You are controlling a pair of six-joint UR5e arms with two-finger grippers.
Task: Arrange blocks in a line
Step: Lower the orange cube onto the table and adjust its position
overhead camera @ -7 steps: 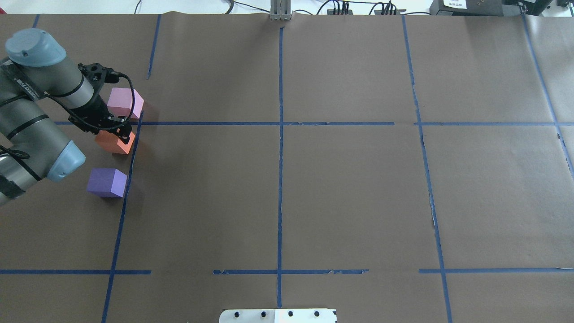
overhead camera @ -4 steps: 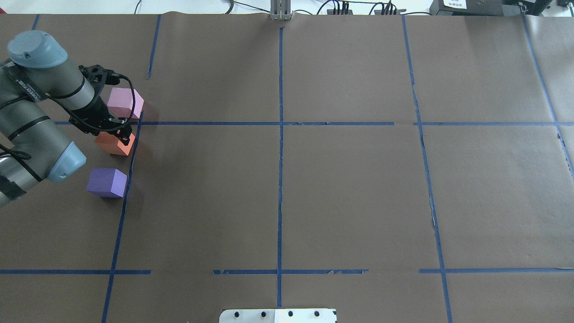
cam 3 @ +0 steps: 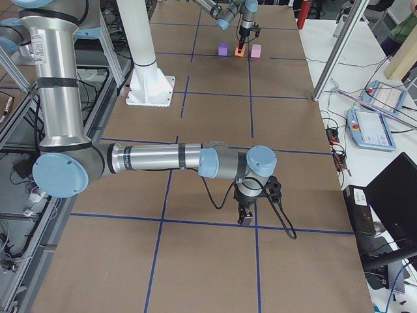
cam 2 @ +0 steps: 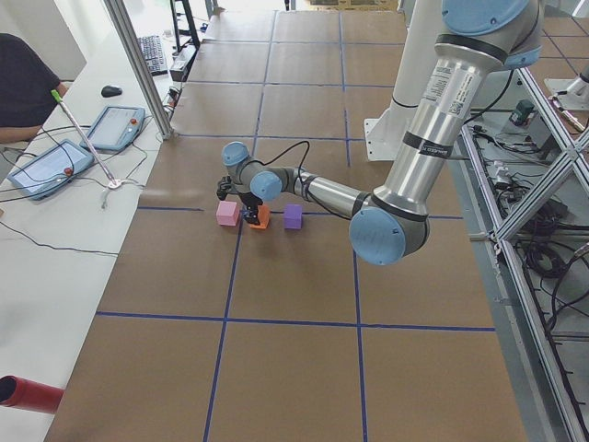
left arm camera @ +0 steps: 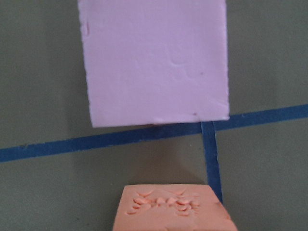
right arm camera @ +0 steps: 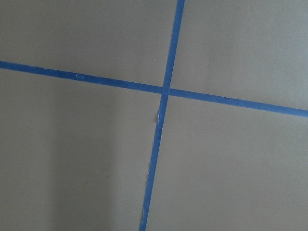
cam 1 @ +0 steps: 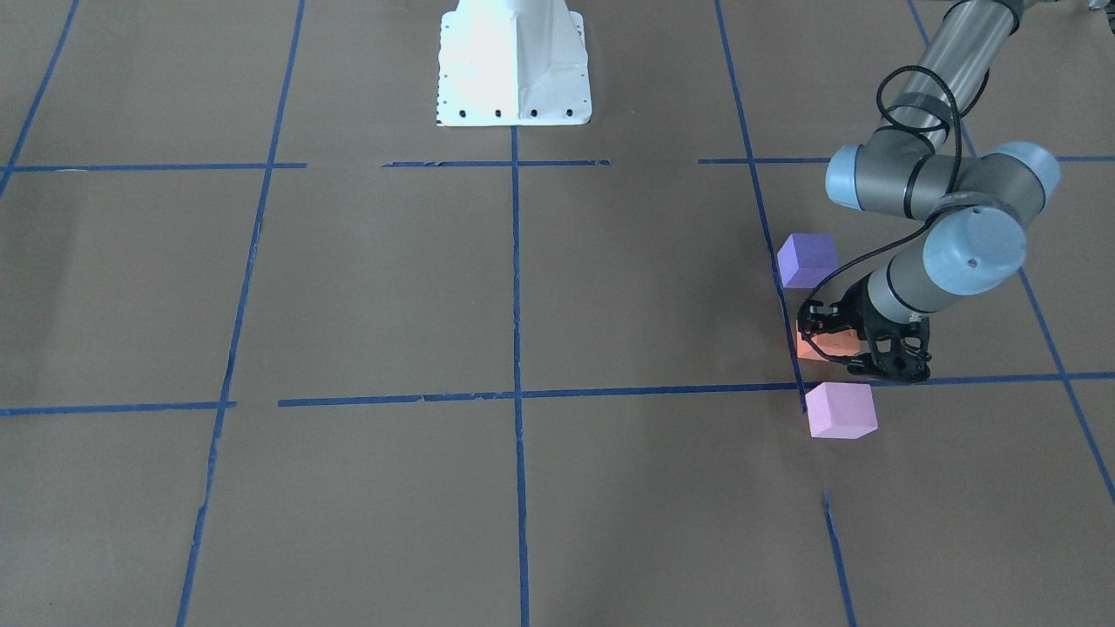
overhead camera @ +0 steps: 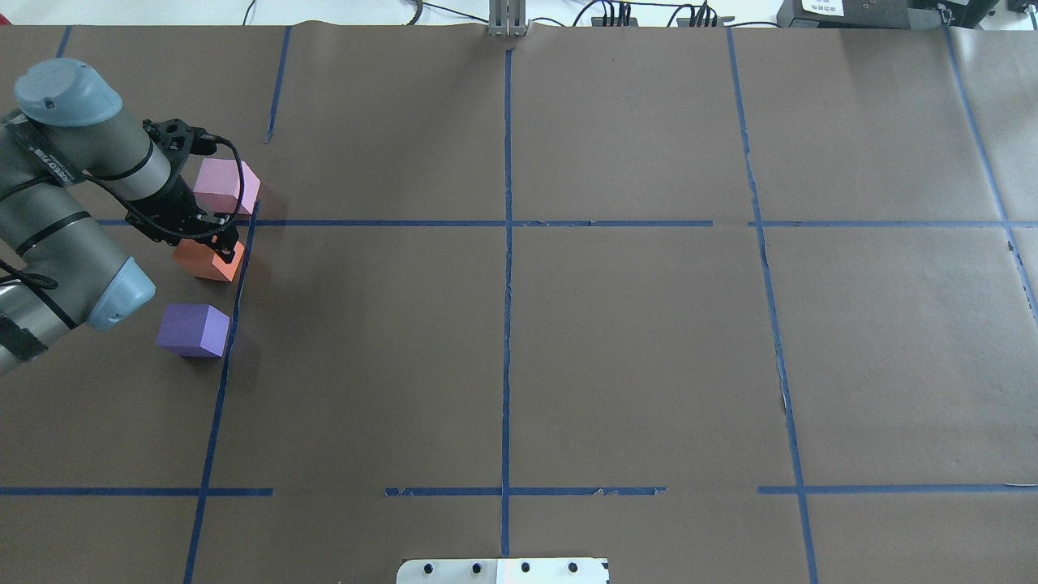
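Three foam blocks stand along a blue tape line at the table's left. The pale pink block (overhead camera: 225,185) (cam 1: 839,409) is farthest, the orange block (overhead camera: 207,261) (cam 1: 812,350) is in the middle and the violet-purple block (overhead camera: 193,329) (cam 1: 807,259) is nearest the robot. My left gripper (overhead camera: 217,239) (cam 1: 836,355) is down over the orange block and appears shut on it, at or just above the paper. The left wrist view shows the orange block's scuffed top (left arm camera: 173,211) and the pink block (left arm camera: 154,62) beyond it. My right gripper (cam 3: 246,218) shows only in the exterior right view, well above the table; I cannot tell its state.
Brown paper with a grid of blue tape lines (overhead camera: 507,243) covers the table. The robot's white base plate (cam 1: 514,65) stands at the near middle. An operator's tablets and cables (cam 2: 55,157) lie on a side bench beyond the table's far edge.
The left arm and the orange block have shifted very slightly downward in the overhead view. The pink and purple blocks have not moved.
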